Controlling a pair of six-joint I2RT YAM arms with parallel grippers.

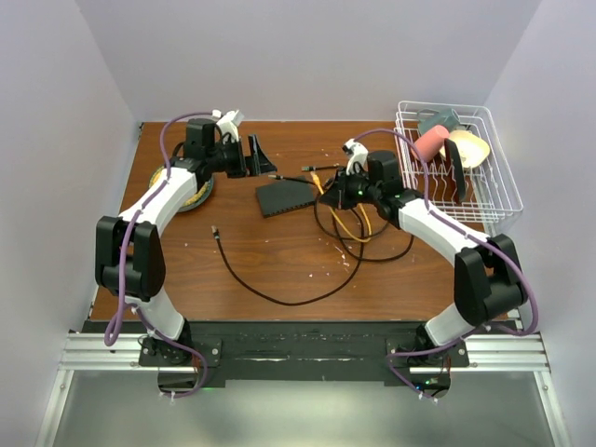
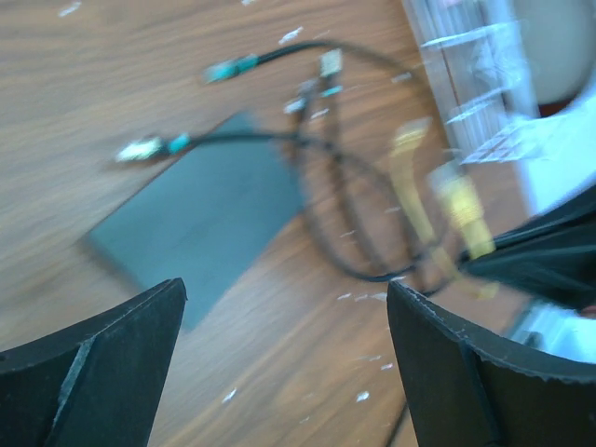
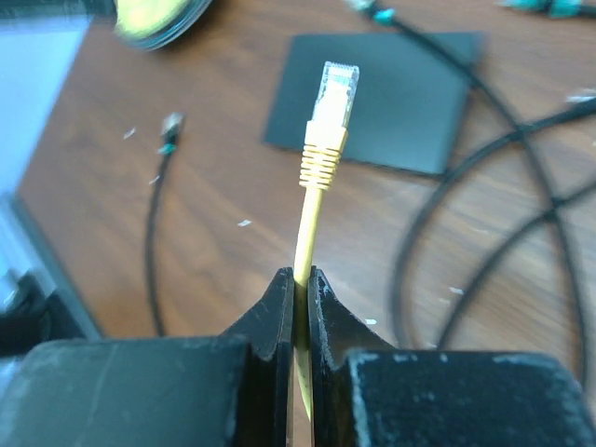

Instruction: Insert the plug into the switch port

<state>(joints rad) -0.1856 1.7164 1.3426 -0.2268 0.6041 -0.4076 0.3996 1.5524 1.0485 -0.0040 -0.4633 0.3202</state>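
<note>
Yellow cable is pinched between the right jaws, which are closed onto it so that only the cord's thickness separates them. The grip sits on the cord below the ribbed yellow boot. The clear plug stands free above the jaw tips, roughly upright in the right wrist view, in the air and touching nothing.

Switch: a flat dark box lying on the wooden tabletop near its centre, between the two arms. From the right wrist camera it lies beyond the plug, well apart from it. The row of ports can be made out in the top external view, along the near edge of the box.

Left jaws: spread wide, nothing between them. They hang above the far left part of the tabletop, facing the switch and the cables. The left wrist view is blurred.

Other items:
- A long black cable curves across the near half of the tabletop, with one end lying left of centre.
- More black cables with teal-booted plugs loop just right of the switch, and one runs along an edge of the box.
- A white wire basket sits at the far right corner; its contents include a pink cup and a pale yellow bowl.
- A round yellowish disc lies beneath the left forearm.
</note>
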